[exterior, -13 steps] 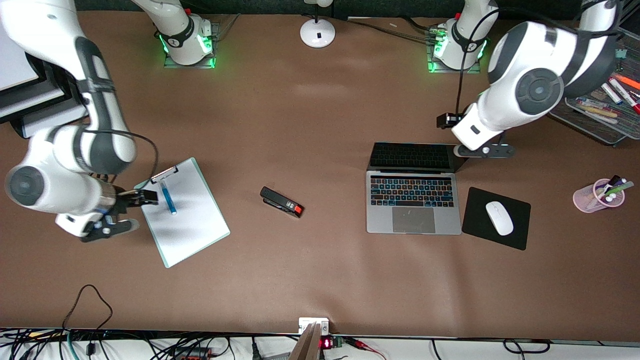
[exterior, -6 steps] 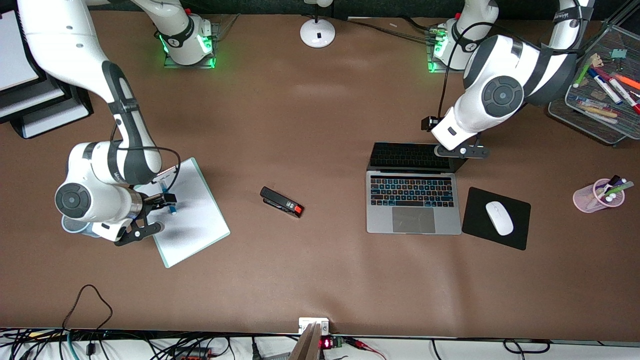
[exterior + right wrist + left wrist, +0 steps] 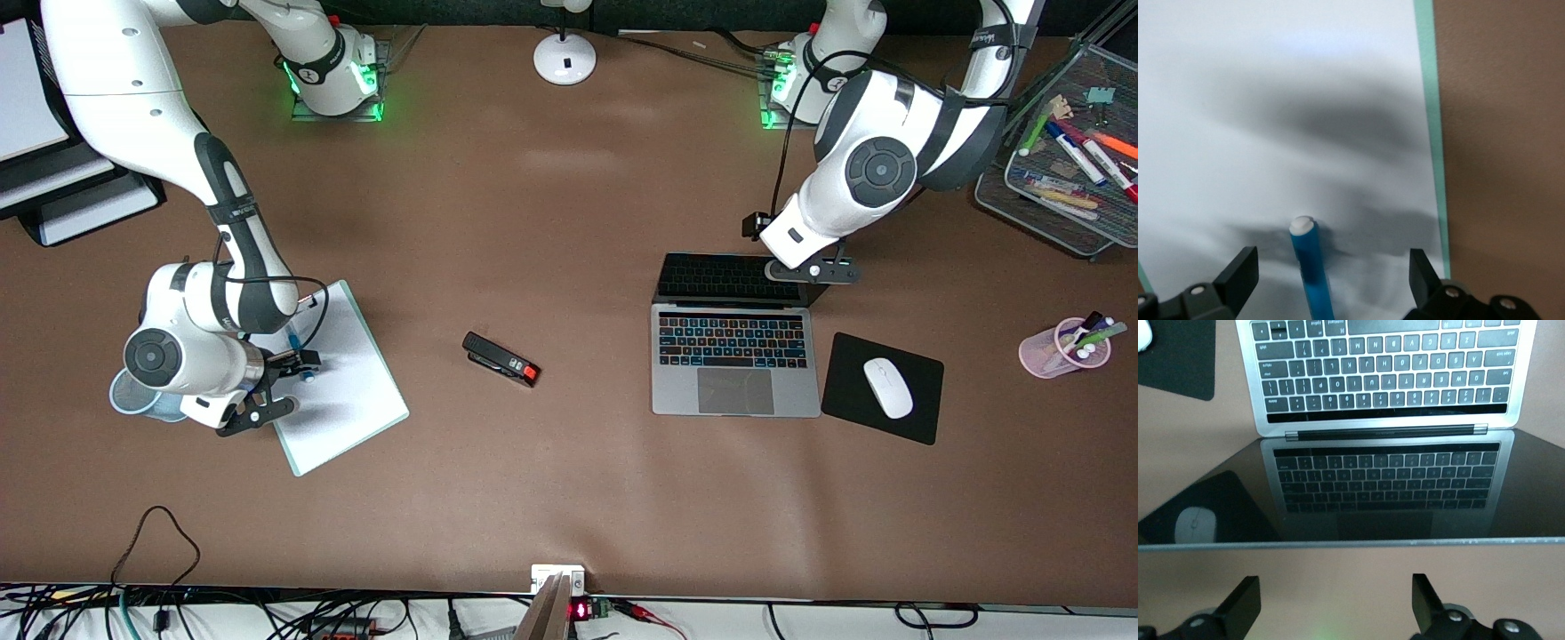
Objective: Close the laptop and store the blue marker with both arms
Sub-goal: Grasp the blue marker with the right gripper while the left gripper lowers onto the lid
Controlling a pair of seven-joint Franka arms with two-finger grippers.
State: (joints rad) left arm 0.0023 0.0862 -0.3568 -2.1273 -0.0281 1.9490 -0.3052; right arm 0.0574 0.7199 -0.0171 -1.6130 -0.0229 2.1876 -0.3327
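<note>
The bench point(image 3: 569, 498) carries one laptop point(image 3: 734, 360), one white mouse point(image 3: 888, 388) on one black mouse pad point(image 3: 845, 404), one black stapler point(image 3: 500, 359), one clipboard point(image 3: 342, 400), one blue marker point(image 3: 1311, 267), two pen cups (one pink point(image 3: 1040, 351), one blue point(image 3: 120, 396)) and two robot arms.

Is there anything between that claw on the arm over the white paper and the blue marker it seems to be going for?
Nothing visible. The right tool is open, its fingers either side of the marker, which lies on the paper with only bare paper around it.

Laptop point(image 3: 735, 342) open; right gripper point(image 3: 298, 366) apparently over blue marker point(image 3: 300, 356).
</note>
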